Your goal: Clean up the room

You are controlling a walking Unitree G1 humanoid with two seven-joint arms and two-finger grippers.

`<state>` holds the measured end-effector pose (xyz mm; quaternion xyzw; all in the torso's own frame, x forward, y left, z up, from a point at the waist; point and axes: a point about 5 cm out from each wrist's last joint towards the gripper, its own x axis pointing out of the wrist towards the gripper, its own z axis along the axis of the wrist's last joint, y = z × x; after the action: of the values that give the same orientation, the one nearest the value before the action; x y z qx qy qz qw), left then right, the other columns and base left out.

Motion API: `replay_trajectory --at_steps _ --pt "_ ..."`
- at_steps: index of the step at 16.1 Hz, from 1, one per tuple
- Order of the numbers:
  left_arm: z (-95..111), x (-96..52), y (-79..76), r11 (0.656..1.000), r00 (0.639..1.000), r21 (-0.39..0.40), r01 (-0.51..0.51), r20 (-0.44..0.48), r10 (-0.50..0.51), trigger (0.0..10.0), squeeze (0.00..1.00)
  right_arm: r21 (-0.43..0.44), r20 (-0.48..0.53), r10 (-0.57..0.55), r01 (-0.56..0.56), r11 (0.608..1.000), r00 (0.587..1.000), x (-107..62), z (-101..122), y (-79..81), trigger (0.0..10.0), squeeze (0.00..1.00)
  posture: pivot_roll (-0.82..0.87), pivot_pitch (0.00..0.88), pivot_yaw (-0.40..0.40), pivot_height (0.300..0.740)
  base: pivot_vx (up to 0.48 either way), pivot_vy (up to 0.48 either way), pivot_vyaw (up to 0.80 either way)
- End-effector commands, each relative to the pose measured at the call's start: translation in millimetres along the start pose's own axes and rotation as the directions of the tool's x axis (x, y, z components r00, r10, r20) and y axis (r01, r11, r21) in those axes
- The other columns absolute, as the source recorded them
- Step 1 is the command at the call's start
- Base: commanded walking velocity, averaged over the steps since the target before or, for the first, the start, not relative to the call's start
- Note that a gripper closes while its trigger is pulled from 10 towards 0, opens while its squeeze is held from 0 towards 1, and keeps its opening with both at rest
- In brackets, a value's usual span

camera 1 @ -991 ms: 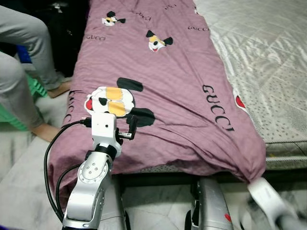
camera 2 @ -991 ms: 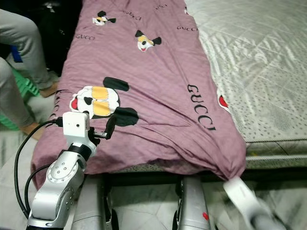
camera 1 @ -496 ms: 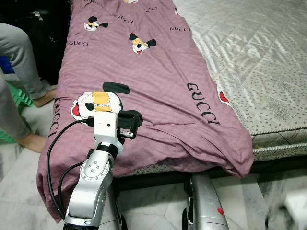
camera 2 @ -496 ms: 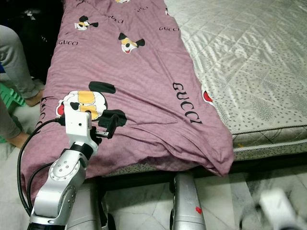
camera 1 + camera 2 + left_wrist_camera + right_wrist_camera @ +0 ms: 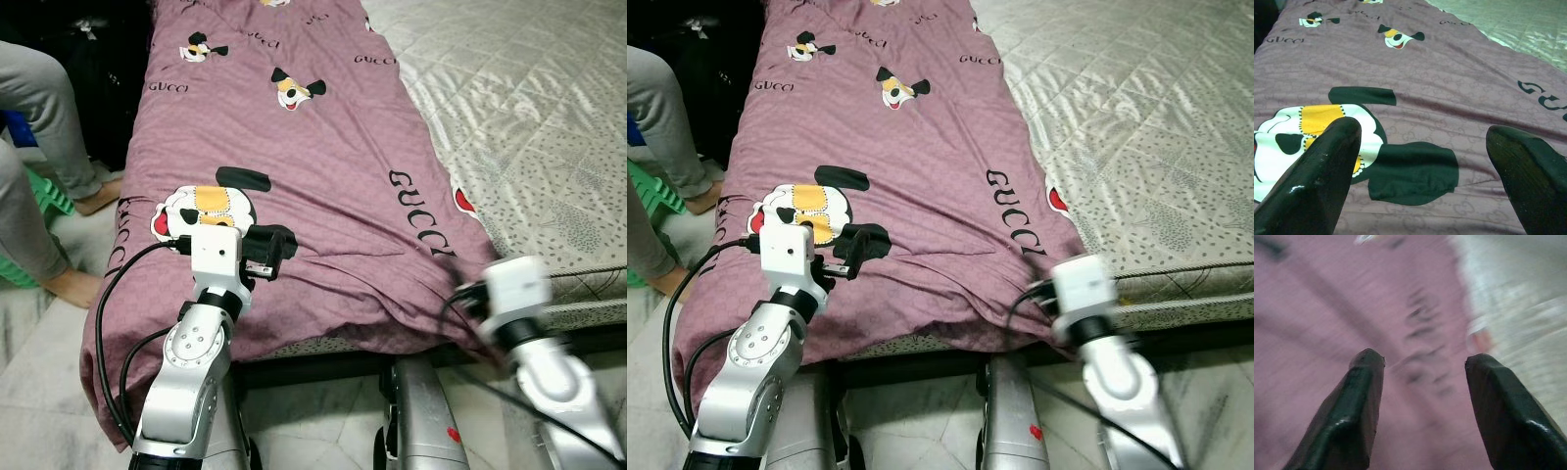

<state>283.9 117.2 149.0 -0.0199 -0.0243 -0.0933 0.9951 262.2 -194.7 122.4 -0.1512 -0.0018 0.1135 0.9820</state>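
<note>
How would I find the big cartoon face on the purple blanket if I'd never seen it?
Look at the bed; a purple blanket covers its left side. Near the blanket's bottom end, just beyond the left claw, is the big cartoon face. It is far larger than the little faces higher up, with a yellow patch and black ears.

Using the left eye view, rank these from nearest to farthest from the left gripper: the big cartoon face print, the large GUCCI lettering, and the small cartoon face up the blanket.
From the left gripper:
1. Big cartoon face print, just beyond the gripper, toward the robot's left.
2. Large GUCCI lettering, across the blanket toward the robot's right.
3. Small cartoon face, far up the blanket.
</note>
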Motion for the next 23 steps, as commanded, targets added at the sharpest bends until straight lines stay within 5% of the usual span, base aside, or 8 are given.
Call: replay_trajectory --at_steps 1,4,8,15,16,18,20,23 --pt "-2.1 -3.4 1.5 1.000 1.000 0.001 -0.006 -0.006 0.006 10.0 0.00 0.003 -0.130 0.081 -0.081 0.997 0.988 -7.3 -20.7 8.2 10.0 1.00 0.03 0.145 0.038 0.527 0.000 0.000 0.00" --pt "-1.9 -2.3 2.1 1.000 1.000 0.002 -0.003 -0.006 0.003 10.0 0.00 0.045 -0.375 0.068 -0.055 0.997 0.924 -30.1 -62.4 -0.9 10.0 1.00 0.03 0.154 0.044 0.527 0.000 0.000 0.00" --pt "-2.3 -2.0 -0.8 1.000 1.000 0.000 0.006 -0.008 -0.006 10.0 0.00 -0.002 -0.562 0.005 -0.008 1.000 0.827 -53.6 -98.8 -19.3 10.0 1.00 0.03 0.155 0.049 0.527 0.000 0.000 0.00" --pt "-1.7 -1.5 1.7 1.000 1.000 0.006 0.000 -0.007 0.000 10.0 0.00 -0.280 -0.600 -0.371 0.248 0.927 0.709 -73.7 -109.7 -80.4 10.0 1.00 0.03 0.151 0.048 0.527 0.000 0.000 0.00" --pt "-1.4 -1.0 2.1 1.000 1.000 0.007 0.002 -0.006 -0.002 10.0 0.00 -0.332 -0.481 -0.525 0.408 0.850 0.703 -67.6 -92.0 -101.1 10.0 1.00 0.03 0.152 0.051 0.527 0.000 0.000 0.00" --pt "-0.9 -0.7 3.2 1.000 1.000 0.008 0.000 -0.004 0.000 10.0 0.00 -0.255 -0.355 -0.560 0.499 0.828 0.748 -52.8 -68.5 -102.3 10.0 1.00 0.03 0.152 0.052 0.527 0.000 0.000 0.00" --pt "-0.2 -0.4 2.6 1.000 1.000 0.004 0.001 0.000 -0.001 10.0 0.00 -0.044 -0.153 -0.437 0.435 0.899 0.887 -18.2 -24.0 -71.6 10.0 1.00 0.02 0.152 0.056 0.527 0.000 0.000 0.00" --pt "3.8 -0.6 -2.5 1.000 1.000 -0.021 0.010 0.023 -0.010 10.0 0.00 0.141 -0.104 -0.230 0.243 0.960 0.968 13.6 -5.2 -19.5 10.0 1.00 0.03 0.153 0.056 0.527 0.000 0.000 0.00"
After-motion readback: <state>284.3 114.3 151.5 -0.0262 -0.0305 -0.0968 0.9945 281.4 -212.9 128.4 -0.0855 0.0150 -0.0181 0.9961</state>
